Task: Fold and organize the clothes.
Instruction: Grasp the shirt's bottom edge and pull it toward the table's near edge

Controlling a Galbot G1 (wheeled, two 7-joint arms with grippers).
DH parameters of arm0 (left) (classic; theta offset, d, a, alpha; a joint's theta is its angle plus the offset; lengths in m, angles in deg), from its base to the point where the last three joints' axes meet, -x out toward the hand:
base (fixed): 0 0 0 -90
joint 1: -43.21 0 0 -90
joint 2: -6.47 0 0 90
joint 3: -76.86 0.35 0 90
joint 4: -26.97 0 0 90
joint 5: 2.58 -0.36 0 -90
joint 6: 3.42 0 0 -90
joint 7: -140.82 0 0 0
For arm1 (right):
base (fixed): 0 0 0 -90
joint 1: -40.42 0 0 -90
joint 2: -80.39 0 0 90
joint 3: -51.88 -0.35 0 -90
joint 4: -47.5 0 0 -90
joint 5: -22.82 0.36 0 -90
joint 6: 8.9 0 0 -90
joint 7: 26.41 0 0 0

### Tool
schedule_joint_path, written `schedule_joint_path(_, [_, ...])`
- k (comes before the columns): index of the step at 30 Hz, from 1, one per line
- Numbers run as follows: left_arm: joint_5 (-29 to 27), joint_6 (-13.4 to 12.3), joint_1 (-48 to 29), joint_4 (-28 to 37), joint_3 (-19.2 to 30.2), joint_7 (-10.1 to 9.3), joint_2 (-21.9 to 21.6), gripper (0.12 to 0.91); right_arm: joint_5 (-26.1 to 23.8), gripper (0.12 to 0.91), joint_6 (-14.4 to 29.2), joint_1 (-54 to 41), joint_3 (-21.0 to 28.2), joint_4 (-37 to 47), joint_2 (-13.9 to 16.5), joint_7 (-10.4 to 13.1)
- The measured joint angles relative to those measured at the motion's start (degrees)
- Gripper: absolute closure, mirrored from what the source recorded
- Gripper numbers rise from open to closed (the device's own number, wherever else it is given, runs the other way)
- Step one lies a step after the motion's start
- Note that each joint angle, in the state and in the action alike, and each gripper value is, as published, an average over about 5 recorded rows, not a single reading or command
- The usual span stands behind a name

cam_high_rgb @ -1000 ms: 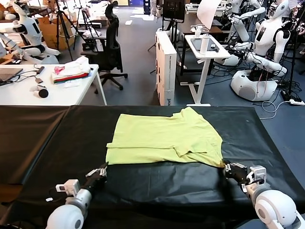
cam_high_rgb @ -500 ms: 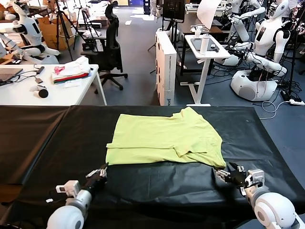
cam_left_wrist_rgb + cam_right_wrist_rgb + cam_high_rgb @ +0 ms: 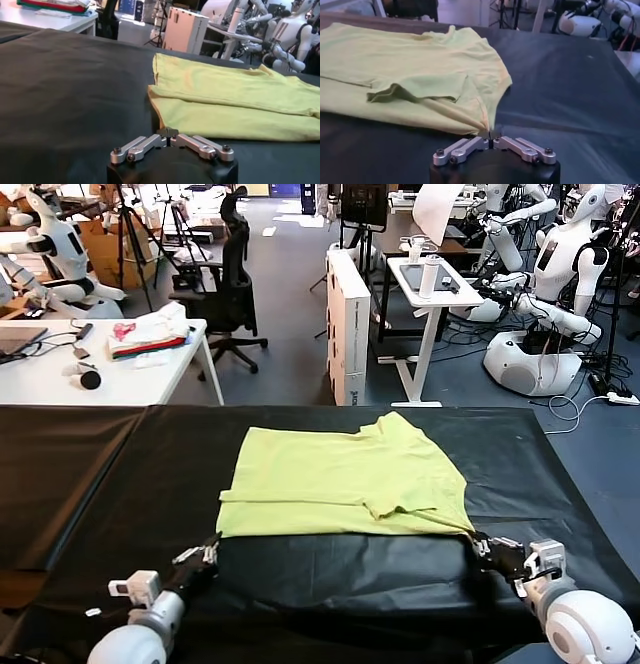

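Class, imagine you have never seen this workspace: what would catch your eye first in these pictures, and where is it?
First, the lime yellow-green short-sleeved cotton T-shirt, lying partly folded in the middle of the black cloth-covered table. Next, the two end effectors at its near edge: the right end effector is shut on the shirt's near right corner, and the left end effector is shut on the near left corner.
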Motion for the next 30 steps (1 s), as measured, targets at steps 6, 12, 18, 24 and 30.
schedule_joint_path(6, [0.0,0.0,4.6,-3.5,-1.8,-0.28,-1.5,0.884,0.9,0.886,-1.0,3.4,-1.2,-2.0,0.1,0.4])
schedule_joint_path(12, [-1.2,-0.2,9.4,-6.9,-2.9,-0.37,-1.5,0.884,2.7,0.886,-1.6,4.8,-1.8,-3.4,0.0,0.9])
schedule_joint_path(18, [-1.3,-0.1,12.5,-8.5,-4.1,-0.11,-1.3,0.832,4.5,0.708,-2.8,6.5,-3.5,-5.4,0.5,2.2])
schedule_joint_path(24, [-1.4,2.1,14.6,-10.4,-4.7,-0.93,-0.5,0.483,7.6,0.330,-5.1,7.5,-6.6,-8.2,1.6,3.6])
schedule_joint_path(30, [-0.5,2.4,15.9,-11.4,-7.2,-2.22,-0.8,0.163,12.1,0.126,-4.3,0.6,-5.6,-6.5,1.7,3.9])
